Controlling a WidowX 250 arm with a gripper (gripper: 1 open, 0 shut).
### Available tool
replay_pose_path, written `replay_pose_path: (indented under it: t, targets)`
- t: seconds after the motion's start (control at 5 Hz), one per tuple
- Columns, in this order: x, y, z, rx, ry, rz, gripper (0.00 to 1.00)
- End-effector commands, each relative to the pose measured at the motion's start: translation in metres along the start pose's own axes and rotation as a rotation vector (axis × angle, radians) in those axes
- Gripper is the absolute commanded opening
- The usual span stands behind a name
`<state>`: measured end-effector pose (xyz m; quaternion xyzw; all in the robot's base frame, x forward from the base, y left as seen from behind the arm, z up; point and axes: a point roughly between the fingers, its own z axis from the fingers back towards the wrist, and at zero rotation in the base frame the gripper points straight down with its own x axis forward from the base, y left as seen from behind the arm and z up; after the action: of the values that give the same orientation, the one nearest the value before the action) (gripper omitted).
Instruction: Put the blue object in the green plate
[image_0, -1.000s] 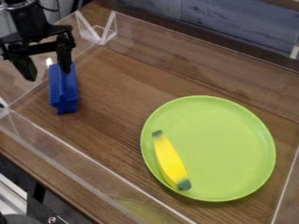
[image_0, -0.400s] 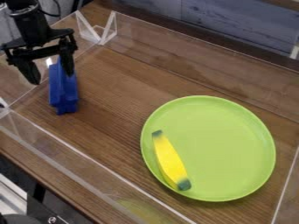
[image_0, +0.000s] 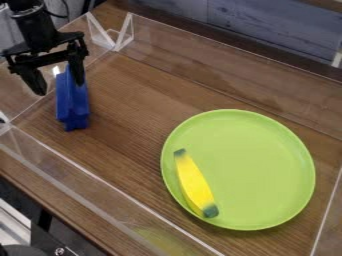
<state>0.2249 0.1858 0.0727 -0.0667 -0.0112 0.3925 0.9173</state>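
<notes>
Landmark = green plate (image_0: 241, 168), biggest thing on the wooden table (image_0: 147, 100), sitting at the lower right inside the clear acrylic walls (image_0: 80, 190). Plate contents: one yellow banana-shaped item (image_0: 197, 182) lying along its left rim, the rest of the dish bare, so there's plenty of landing room toward the plate's centre and right side. Blue object (image_0: 70, 100) is well apart from the plate, far to its upper left near the corner of the enclosure; it looks propped up on end or steeply tilted rather than flat, can't tell which for sure. Gripper (image_0: 47, 70) is up and to the left of the block, pointing down, fingers spread wide with the right one overlapping the block's top in view and the left one well off to its left, nothing clamped yet. Step in hand, as I read it: grasp. To do it well, move over the block, then drop straight down so both fingers straddle the narrow faces evenly, go low enough to get a solid bite rather than pinching just the tip, then close; an off-centre squeeze would likely tip the block over toward the wall. Lift clear before traversing toward the plate, and release on the open side, away from the banana.
</notes>
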Motion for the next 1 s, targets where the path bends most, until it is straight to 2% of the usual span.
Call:
replay_pose_path:
  t: [0.0, 0.8]
  targets:
    - [0.0108, 0.0032, 0.0134, -0.005, -0.053, 0.013, 1.00]
    - [0.0136, 0.0022, 0.0120, -0.011, -0.052, 0.023, 1.00]
